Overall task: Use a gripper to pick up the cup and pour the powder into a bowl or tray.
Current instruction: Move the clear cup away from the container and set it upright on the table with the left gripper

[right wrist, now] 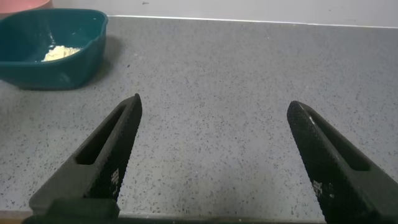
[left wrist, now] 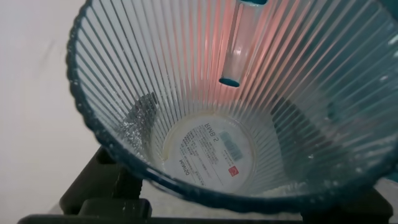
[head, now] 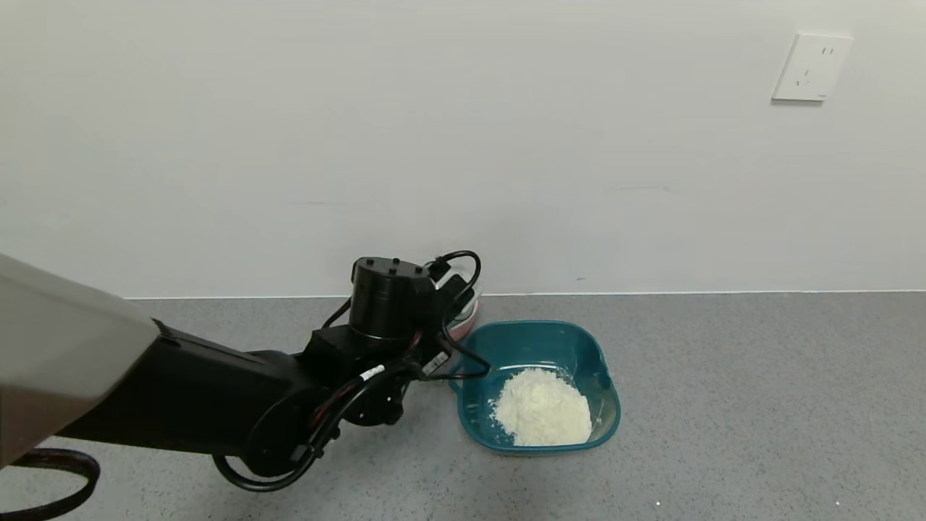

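My left gripper [head: 436,304] is at the back left of the teal basin [head: 535,327], shut on the ribbed clear cup [left wrist: 211,93]. In the left wrist view I look straight into the cup. It holds only a dusting of powder on its wall, and a label shows through its base. Black fingers [left wrist: 102,183] press its sides. In the head view only a bit of the cup [head: 469,294] shows behind the wrist. A heap of white powder [head: 541,416] lies in the basin. My right gripper [right wrist: 214,118] is open and empty, high over the grey surface, right of the basin [right wrist: 56,62].
A pink bowl [head: 467,323] sits behind the basin's back left corner, under the cup, against the white wall. The grey speckled counter [head: 759,405] stretches to the right. A wall socket [head: 812,66] is high at the right.
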`<state>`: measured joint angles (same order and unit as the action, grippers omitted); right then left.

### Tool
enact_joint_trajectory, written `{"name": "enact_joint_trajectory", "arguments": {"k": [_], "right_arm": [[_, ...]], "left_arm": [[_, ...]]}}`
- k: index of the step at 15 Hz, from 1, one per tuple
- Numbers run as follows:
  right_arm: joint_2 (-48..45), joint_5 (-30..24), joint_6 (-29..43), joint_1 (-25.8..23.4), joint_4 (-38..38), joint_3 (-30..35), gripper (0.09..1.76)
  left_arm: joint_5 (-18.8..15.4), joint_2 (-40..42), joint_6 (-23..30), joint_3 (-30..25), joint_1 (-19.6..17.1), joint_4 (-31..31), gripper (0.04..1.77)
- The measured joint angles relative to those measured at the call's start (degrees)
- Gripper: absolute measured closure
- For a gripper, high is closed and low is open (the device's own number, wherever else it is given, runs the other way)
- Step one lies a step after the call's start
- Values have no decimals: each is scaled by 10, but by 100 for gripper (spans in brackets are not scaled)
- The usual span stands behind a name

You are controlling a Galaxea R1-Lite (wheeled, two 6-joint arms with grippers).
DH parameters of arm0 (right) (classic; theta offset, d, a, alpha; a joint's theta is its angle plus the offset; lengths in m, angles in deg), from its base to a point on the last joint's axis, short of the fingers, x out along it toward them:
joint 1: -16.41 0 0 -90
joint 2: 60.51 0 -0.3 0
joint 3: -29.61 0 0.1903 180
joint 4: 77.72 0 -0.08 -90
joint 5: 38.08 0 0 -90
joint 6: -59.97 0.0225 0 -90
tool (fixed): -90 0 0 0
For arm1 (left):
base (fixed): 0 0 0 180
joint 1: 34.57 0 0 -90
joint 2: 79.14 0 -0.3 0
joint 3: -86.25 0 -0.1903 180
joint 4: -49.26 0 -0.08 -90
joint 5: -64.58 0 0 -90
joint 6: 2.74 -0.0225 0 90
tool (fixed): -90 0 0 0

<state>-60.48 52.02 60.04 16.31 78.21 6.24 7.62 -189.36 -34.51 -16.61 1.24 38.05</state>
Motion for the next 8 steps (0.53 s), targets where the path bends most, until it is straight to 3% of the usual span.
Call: {"name": "enact_joint_trajectory", "arguments": {"k": [5, 8], "right_arm": [[0, 0, 0, 0, 0, 0, 15], [0, 0, 0, 0, 0, 0, 15]], "left_arm": [[-69, 66, 168, -57, -33, -3, 50], [-109, 91, 215, -101, -65, -62, 50]]}}
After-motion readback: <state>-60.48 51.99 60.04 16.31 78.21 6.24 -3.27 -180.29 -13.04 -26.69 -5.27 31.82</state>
